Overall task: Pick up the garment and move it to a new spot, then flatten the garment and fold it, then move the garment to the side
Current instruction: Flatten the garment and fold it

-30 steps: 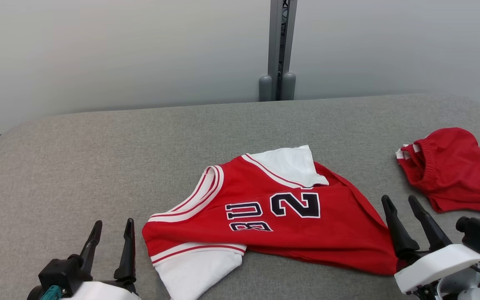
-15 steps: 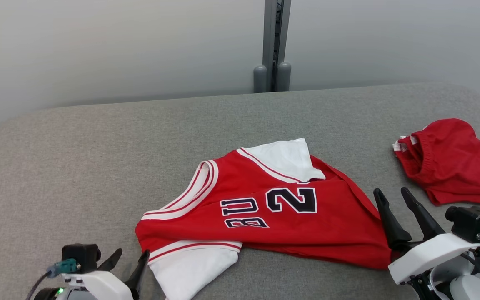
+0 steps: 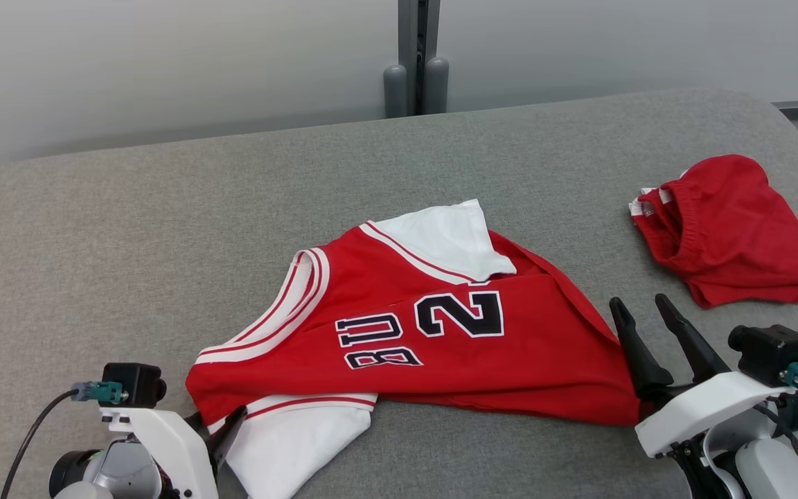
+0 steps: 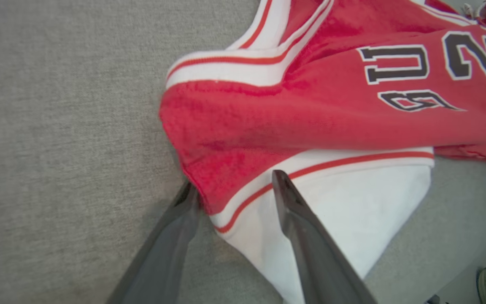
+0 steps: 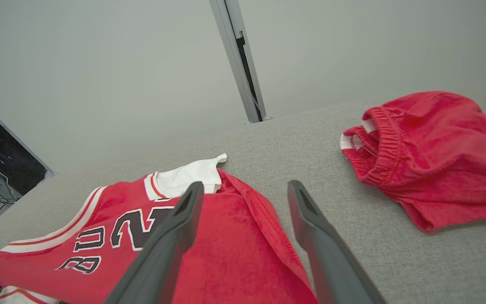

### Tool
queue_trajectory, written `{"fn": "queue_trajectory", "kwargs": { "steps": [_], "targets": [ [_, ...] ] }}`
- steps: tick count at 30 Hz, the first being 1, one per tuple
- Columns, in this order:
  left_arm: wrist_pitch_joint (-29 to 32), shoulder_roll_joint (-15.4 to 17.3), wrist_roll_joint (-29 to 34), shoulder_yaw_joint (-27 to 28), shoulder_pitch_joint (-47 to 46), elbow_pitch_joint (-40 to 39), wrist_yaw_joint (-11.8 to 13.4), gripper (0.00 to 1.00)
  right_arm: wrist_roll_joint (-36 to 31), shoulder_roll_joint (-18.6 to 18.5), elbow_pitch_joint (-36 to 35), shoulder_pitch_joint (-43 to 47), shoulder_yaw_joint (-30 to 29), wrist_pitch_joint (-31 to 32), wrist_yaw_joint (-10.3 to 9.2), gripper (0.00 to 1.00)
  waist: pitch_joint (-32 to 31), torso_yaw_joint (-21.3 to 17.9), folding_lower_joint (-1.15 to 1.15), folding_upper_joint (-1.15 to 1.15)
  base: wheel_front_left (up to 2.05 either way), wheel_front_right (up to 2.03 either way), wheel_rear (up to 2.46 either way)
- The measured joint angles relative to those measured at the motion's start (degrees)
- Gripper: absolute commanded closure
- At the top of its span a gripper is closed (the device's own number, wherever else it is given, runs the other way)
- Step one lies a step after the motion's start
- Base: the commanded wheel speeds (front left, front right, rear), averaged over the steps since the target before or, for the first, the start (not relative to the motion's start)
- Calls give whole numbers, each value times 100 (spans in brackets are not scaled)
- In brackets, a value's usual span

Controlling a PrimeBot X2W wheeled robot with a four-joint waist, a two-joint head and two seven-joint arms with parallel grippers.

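The grey table [image 3: 129, 229] bears the crumpled jersey [image 3: 440, 353], with red shorts [image 3: 731, 222] well apart to the jersey's right. Your left gripper [image 4: 234, 182] has dropped to the jersey's near-left corner and stands spread astride the striped edge. It looks ready to pinch for the pickup. Your right gripper [image 3: 638, 300] stands spread at the jersey's right hem. The lettering [image 3: 461, 315] reads "BU" and "2".

On the red jersey [image 3: 524, 367] you can read a large dark numeral [image 3: 459, 314] "2", edged in white, and beside it the letters [image 3: 371, 339] "BU" in the same print. From the head view they lie on their side, and a fold cuts the lettering off.
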Motion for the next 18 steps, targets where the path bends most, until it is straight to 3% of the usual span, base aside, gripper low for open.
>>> {"fn": "queue_trajectory", "kwargs": {
  "steps": [1,2,9,18],
  "targets": [
    [32,1,-44,-31,-13,-9,-5,82,0,-11,20,-3,3,-10,0,0,19,-18,0,0,0,0,0],
    [43,20,-75,-47,-23,-32,-7,100,0,-19,42,-4,14,-26,0,0,32,-33,0,0,0,0,0],
    [194,309,-405,-30,-59,-528,-25,100,0,-11,177,-46,71,-100,0,0,-14,-82,0,0,0,0,0],
    [1176,798,-1299,247,-720,-630,-32,100,14,0,232,-233,179,-177,0,0,129,-151,0,0,0,0,0]
  ]
}}
